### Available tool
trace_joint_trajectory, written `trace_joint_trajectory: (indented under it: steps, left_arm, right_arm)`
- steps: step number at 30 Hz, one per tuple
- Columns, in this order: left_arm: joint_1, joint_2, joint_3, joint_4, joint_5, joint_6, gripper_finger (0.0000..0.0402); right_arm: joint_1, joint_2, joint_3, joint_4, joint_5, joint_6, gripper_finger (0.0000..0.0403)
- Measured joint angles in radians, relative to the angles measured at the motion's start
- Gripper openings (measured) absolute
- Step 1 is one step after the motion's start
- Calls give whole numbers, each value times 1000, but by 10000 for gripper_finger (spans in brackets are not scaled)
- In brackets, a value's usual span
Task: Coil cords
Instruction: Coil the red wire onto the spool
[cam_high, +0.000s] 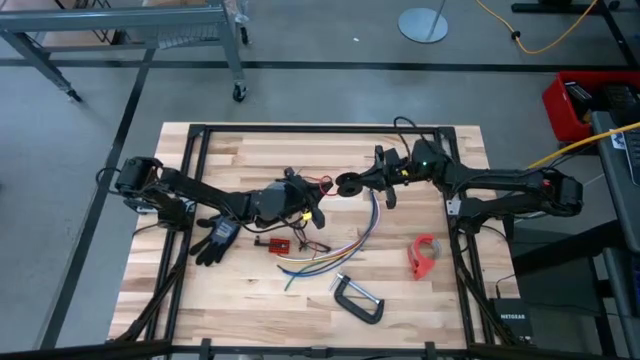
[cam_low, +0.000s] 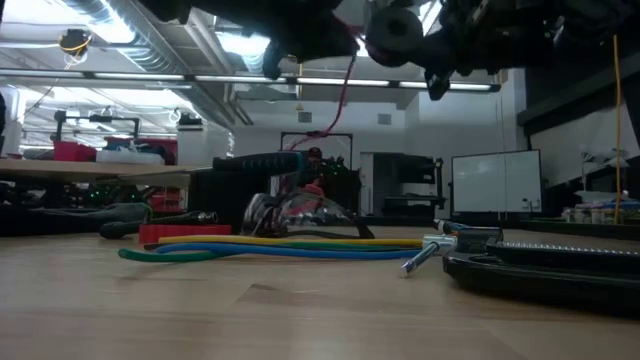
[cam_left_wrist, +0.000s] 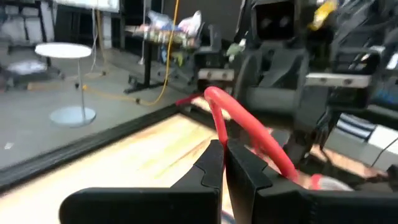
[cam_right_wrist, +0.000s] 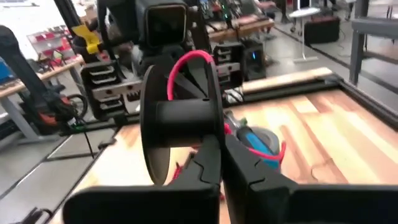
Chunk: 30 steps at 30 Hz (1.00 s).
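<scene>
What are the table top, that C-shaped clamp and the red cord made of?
The table top looks like pale wood, glued in strips with visible grain, matte. The clamp seems metal: grey with a shiny screw. The red cord looks like plastic-sheathed wire, smooth and slightly glossy, bending in a loop above the left gripper.

A wooden bench (cam_high: 230, 300) with a black frame along its edges stood on a grey floor. A black glove (cam_high: 215, 238) lay on its left part, and a small red board (cam_high: 272, 243) lay just beside it toward the middle. A metal C-clamp (cam_high: 358, 298) rested near the front edge, and an orange-red tape dispenser (cam_high: 424, 254) sat to its right. A black box (cam_high: 510, 320) lay off the bench's front right corner. Beyond the bench, a round white stand base (cam_high: 424, 24) sat on the floor, with a thick yellow cable (cam_high: 545, 40) curling nearby and a red crate (cam_high: 572, 100) at the right.
</scene>
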Motion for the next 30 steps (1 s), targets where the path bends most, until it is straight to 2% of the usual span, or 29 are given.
trace_joint_trajectory:
  steps: [6, 15, 19, 25, 30]
  left_arm:
    - [32, 0, -1, -91, -1, -61, 0]
    - [75, 0, -1, -117, 0, -64, 0]
    - [90, 0, -1, -155, 0, -64, 0]
    - [115, 0, -1, -209, 1, -60, 0]
    - [140, 0, 0, -213, 1, -58, 0]
  right_arm:
    - [0, 0, 0, -43, 4, -3, 1]
    - [0, 0, 0, -220, 91, -34, 1]
    - [0, 0, 0, -250, 84, -34, 1]
    - [0, 0, 0, -283, 15, -25, 1]
    - [0, 0, 0, -303, 50, -25, 1]
